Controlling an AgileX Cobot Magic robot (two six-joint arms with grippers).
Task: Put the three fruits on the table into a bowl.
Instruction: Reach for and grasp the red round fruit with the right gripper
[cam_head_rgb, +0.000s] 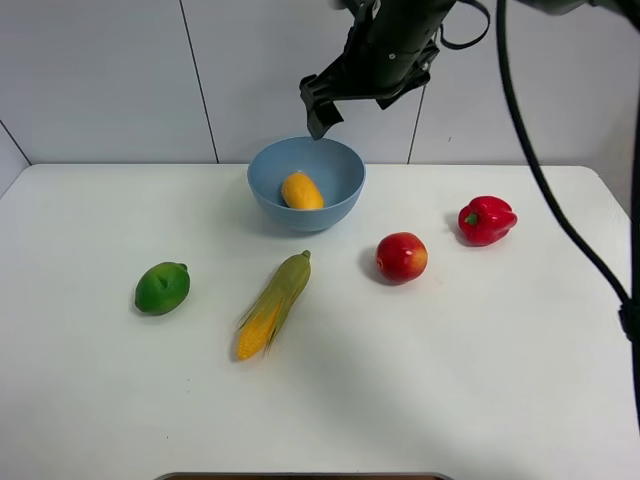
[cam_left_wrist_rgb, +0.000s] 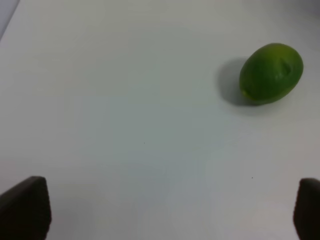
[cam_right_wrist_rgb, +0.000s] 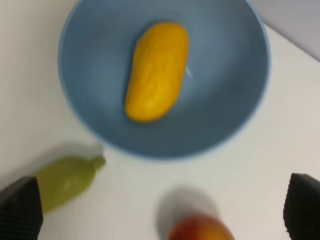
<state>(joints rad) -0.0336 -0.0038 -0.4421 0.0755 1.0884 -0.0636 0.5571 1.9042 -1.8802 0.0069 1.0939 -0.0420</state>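
Corn cob (cam_head_rgb: 272, 318) sits closest, lime (cam_head_rgb: 162, 287) to its left, apple (cam_head_rgb: 401, 257) to its right, all on the table (cam_head_rgb: 450, 380). Mango (cam_head_rgb: 301, 191) lies in the bowl (cam_head_rgb: 345, 172). Right gripper (cam_head_rgb: 322, 105) hangs over the bowl, jaws wide apart. Left gripper (cam_left_wrist_rgb: 165, 210), well above the table, is spread too.

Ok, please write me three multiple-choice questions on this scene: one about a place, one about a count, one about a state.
1. Where is the mango? A) beside the corn cob B) inside the bowl C) beside the bell pepper
2. Of mango, apple and lime, how many lie outside the bowl? A) one B) two C) three
3. The right gripper is A) open and empty B) shut on a fruit C) shut and empty
Answers: B, it lies in the blue hollow; B, apple and lime rest on the table; A, its fingers stand wide apart with nothing between.
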